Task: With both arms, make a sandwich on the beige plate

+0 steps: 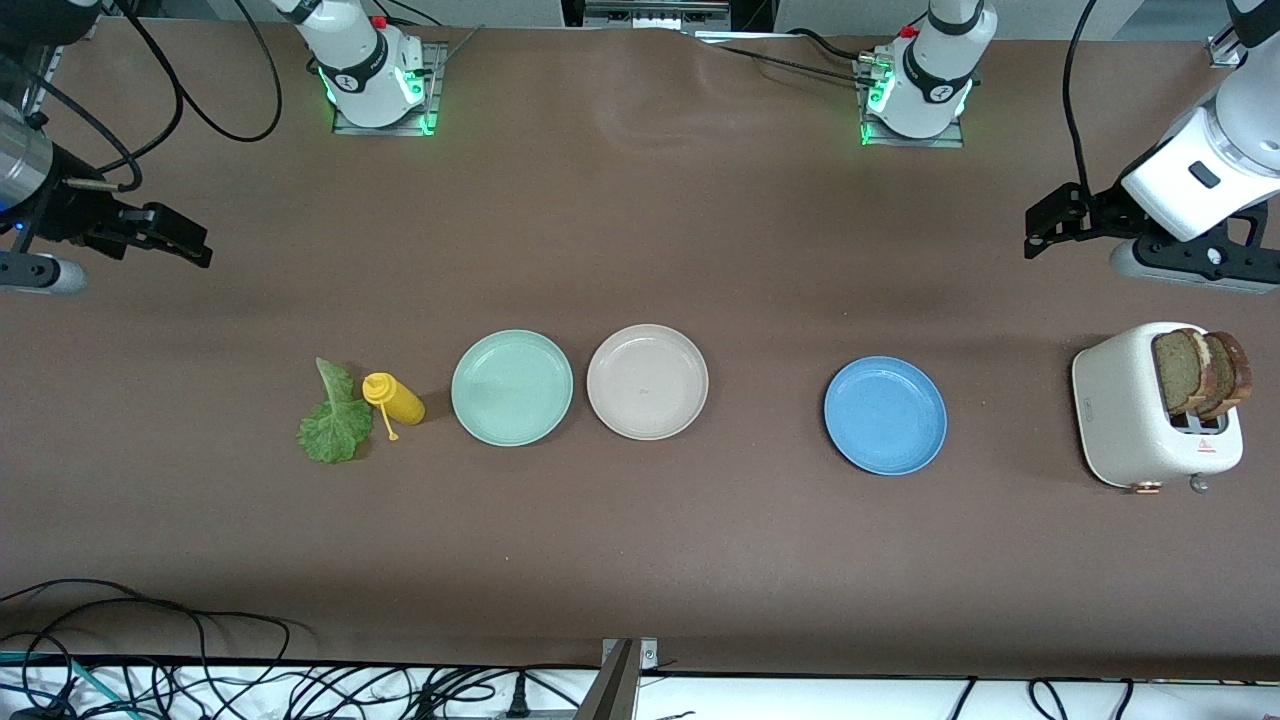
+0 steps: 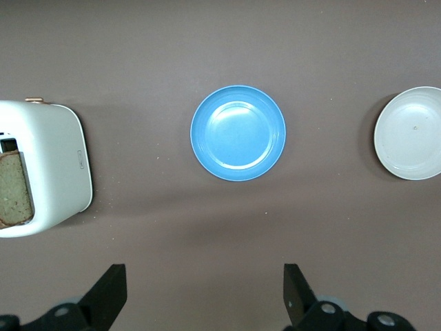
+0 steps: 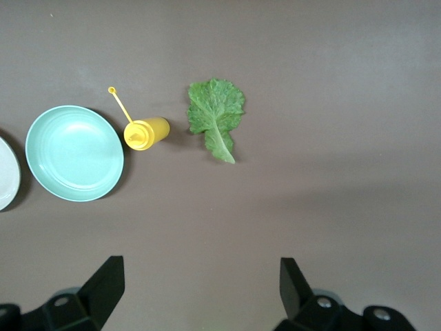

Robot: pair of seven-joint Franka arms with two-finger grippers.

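Note:
The beige plate lies bare mid-table, between a mint-green plate and a blue plate. No sandwich is in view. Brown bread slices stand in a white toaster at the left arm's end. A green lettuce leaf lies flat at the right arm's end. My left gripper hangs open and empty over bare table, near the toaster and blue plate. My right gripper hangs open and empty over bare table, near the lettuce.
A yellow squeeze bottle lies on its side between the lettuce and the mint-green plate. Loose cables run along the table edge nearest the front camera. The arm bases stand at the back edge.

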